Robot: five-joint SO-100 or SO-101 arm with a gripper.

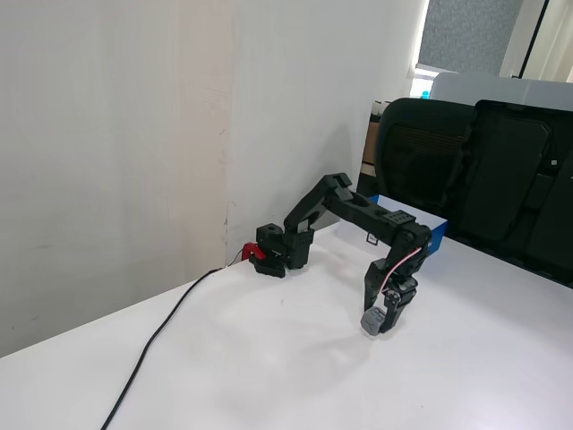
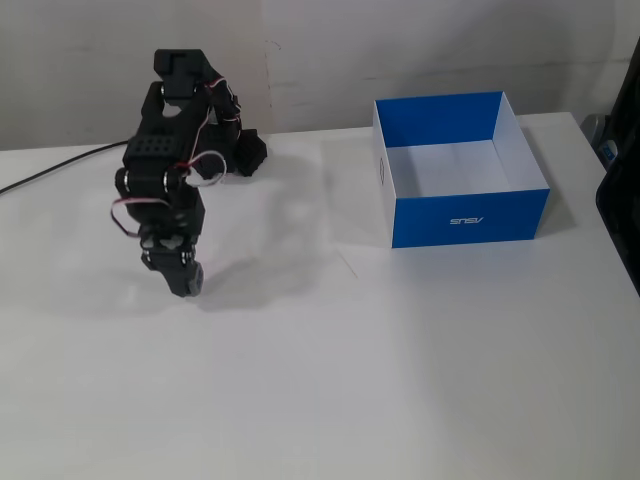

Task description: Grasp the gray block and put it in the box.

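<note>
The gripper (image 1: 376, 324) (image 2: 184, 282) points down w/ its jaws closed on the gray block (image 1: 371, 323) (image 2: 196, 279), which sits at the very tip, a bit above the white table (image 2: 400, 380). The box (image 2: 459, 168) is well apart from the gripper, to its right in a fixed view, open side up. A black cable (image 1: 157, 336) runs away behind the arm's base.
</note>
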